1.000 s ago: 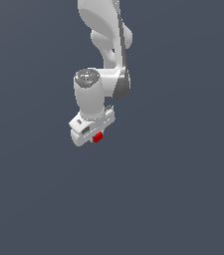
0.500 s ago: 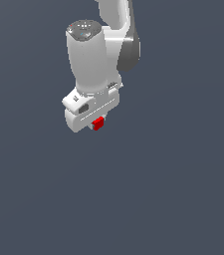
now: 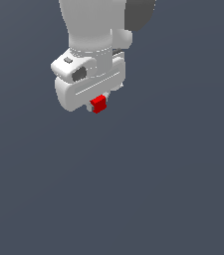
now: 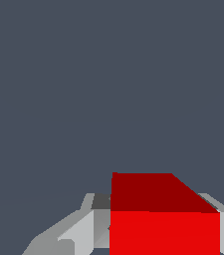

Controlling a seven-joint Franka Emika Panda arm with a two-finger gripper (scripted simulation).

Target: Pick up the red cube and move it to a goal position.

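The red cube (image 3: pixel 99 104) is a tiny bright red block, held under the white gripper (image 3: pixel 98 106) in the upper middle of the exterior view. The gripper is shut on it, and most of the cube shows below the hand. In the wrist view the red cube (image 4: pixel 163 219) fills the space between the grey fingers (image 4: pixel 81 231), with a finger against each of its sides. The cube hangs in the air, clear of the plain grey background.
Only a uniform dark grey background surrounds the arm (image 3: pixel 96 30) in both views. No other object, container or edge shows.
The arm and the held cube have grown larger in the exterior view and shifted upward, the cube staying in the gripper.
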